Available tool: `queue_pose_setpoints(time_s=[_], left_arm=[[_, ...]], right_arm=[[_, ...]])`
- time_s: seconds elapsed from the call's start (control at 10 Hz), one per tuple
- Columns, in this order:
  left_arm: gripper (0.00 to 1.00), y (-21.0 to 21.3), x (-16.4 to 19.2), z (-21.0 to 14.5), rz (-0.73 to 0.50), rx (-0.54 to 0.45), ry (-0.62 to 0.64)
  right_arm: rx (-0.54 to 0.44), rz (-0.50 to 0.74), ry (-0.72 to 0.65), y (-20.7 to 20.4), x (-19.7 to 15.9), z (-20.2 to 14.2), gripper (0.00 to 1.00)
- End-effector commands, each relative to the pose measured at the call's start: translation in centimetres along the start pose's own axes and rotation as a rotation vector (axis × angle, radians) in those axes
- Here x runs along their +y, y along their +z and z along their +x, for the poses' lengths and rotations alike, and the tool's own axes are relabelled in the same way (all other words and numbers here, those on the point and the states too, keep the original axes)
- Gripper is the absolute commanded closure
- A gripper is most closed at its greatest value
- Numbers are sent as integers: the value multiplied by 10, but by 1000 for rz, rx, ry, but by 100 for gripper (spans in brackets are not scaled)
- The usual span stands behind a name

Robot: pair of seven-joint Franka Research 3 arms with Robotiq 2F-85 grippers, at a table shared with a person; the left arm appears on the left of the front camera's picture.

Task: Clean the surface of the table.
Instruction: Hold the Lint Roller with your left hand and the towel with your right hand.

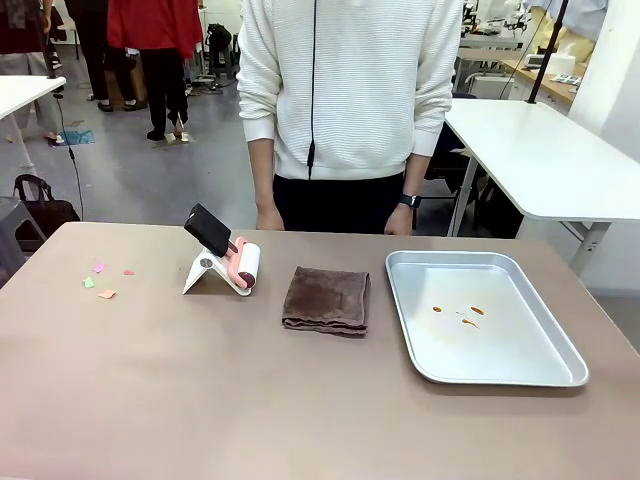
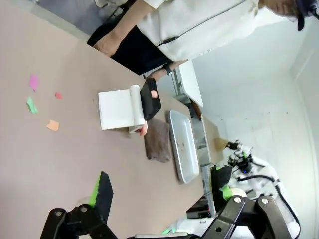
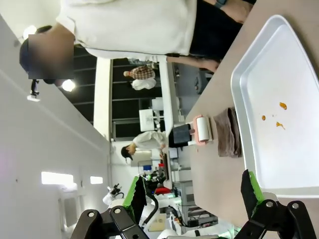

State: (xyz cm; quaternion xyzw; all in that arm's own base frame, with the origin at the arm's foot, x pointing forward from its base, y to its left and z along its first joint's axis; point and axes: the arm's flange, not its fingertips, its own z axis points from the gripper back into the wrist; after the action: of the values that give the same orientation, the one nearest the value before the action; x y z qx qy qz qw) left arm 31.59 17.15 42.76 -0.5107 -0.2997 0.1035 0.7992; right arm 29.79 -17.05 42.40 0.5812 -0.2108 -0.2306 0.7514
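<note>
The taupe-brown table (image 1: 200, 390) carries small pink, green and orange paper scraps (image 1: 100, 280) near its left end. In the left wrist view those scraps (image 2: 40, 104) lie ahead on the table (image 2: 50, 169), well beyond my left gripper (image 2: 159, 191), which is open and holds nothing. My right gripper (image 3: 194, 194) is open too, held up short of the table's near side.
A lint roller on a white stand (image 1: 225, 258) sits left of centre, a folded brown cloth (image 1: 327, 298) beside it. A silver tray (image 1: 520, 350) with orange stains (image 1: 465, 315) lies on the right. A person in a white sweater (image 1: 345, 90) stands at the far edge.
</note>
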Motion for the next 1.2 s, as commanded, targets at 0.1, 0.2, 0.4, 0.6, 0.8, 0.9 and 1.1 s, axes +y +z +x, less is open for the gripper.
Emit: queue_pose_setpoints(time_s=[0.1,0.2,0.4,0.6,0.8,0.9,1.1], left_arm=[[0,-36,-28,-72,79,-93,35],[0,-3,3,2,-5,-31,33],[0,-3,3,2,-5,-31,33],[0,-3,3,2,-5,-31,33],[0,-2,1,-1,10,-26,61],[0,-8,-16,2,58,-14,30],[0,-26,-52,22,191,42,-60]], right_arm=[[0,0,0,0,0,0,0],[0,0,0,0,0,0,0],[0,0,0,0,0,0,0],[0,0,0,0,0,0,0],[11,-25,-10,0,-4,-3,0],[-41,-83,41,-6,10,-12,0],[-83,-206,181,-36,48,-27,0]])
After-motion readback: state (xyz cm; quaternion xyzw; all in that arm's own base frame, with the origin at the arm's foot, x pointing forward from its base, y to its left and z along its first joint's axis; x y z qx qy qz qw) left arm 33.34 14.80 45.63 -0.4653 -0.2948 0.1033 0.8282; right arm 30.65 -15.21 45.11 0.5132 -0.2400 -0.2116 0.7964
